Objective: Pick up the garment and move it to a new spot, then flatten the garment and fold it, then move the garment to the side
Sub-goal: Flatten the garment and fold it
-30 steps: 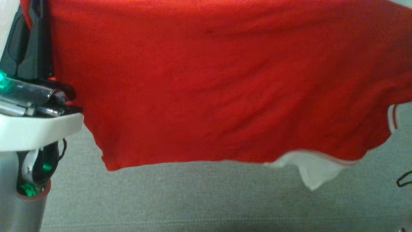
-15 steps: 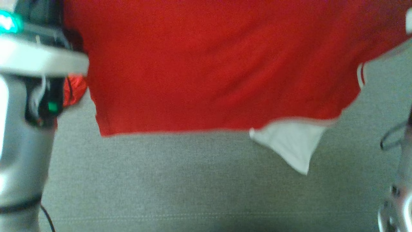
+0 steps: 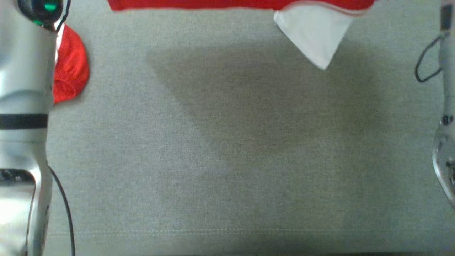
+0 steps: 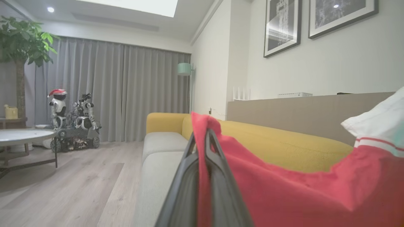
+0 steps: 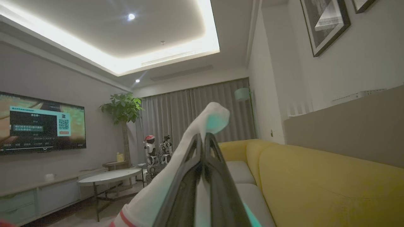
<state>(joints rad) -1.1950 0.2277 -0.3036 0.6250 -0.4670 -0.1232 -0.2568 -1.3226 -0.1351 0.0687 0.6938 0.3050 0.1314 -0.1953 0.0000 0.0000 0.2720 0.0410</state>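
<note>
The garment (image 3: 231, 4) is red with a white panel (image 3: 312, 32) and hangs spread between my two arms; in the head view its lower hem runs along the top edge, and the rest is above the frame. A separate bunched red cloth lies beside my left forearm (image 3: 21, 89). In the left wrist view my left gripper (image 4: 202, 135) is shut on a red edge of the garment (image 4: 284, 189). In the right wrist view my right gripper (image 5: 202, 138) is shut on white cloth of the garment (image 5: 211, 118). My right forearm (image 3: 444, 142) stands at the right edge.
Under the garment lies a grey sofa seat cushion (image 3: 227, 160), its front seam near the bottom. A yellow sofa back (image 4: 284, 142) runs behind it. Off the sofa are a round table (image 4: 22, 135), another robot (image 4: 72, 116), a plant and a wall screen (image 5: 41, 126).
The garment's lower hem has climbed from mid-frame to the top edge of the head view, uncovering the grey cushion. Both forearms have moved forward with it.
</note>
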